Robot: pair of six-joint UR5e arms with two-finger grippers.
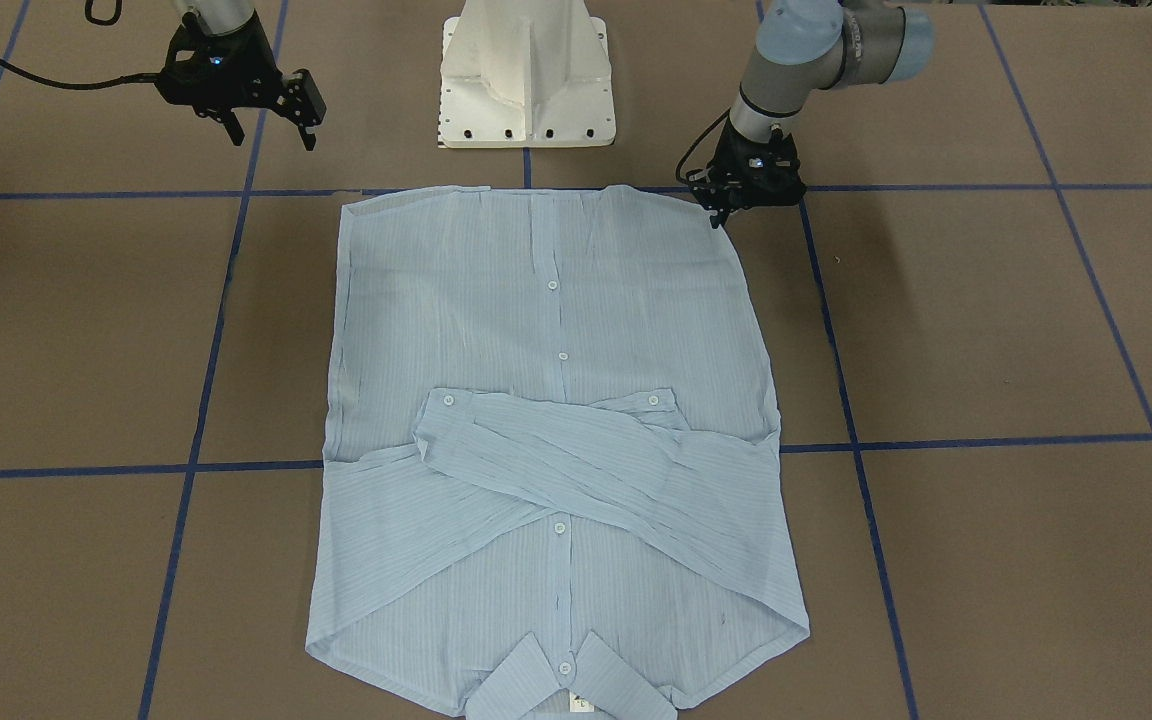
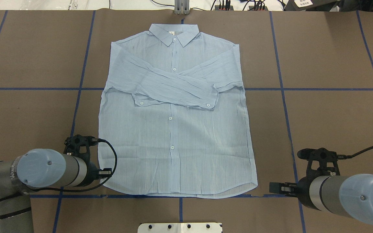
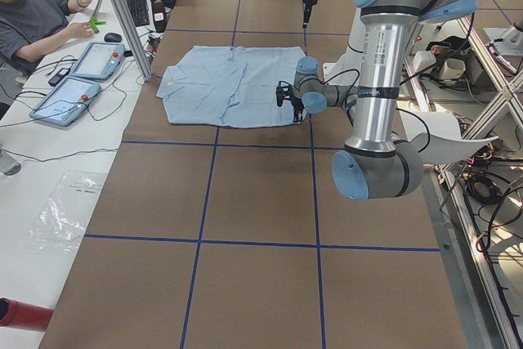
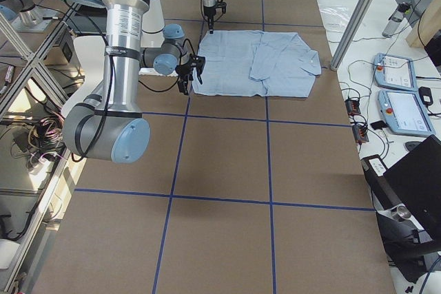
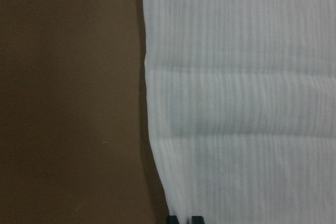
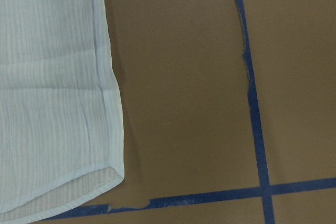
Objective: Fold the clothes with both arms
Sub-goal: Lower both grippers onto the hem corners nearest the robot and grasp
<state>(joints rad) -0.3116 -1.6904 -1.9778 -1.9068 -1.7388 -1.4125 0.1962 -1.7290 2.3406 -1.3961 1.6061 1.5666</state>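
The light-blue shirt (image 1: 556,400) lies flat and face up on the brown table, both sleeves crossed over the chest, with the collar (image 2: 175,32) on the side away from the robot. My left gripper (image 1: 721,212) is down at the hem corner on my left side. In the left wrist view its fingertips (image 5: 197,219) are close together at the shirt's edge (image 5: 241,103). My right gripper (image 1: 273,132) is open and empty, above the table just outside the other hem corner (image 6: 105,171).
The white pedestal base (image 1: 526,75) stands just behind the hem. Blue tape lines (image 1: 936,187) grid the table. In the exterior left view, control tablets (image 3: 82,79) lie on a side table beyond the collar, where a seated operator (image 3: 33,18) is.
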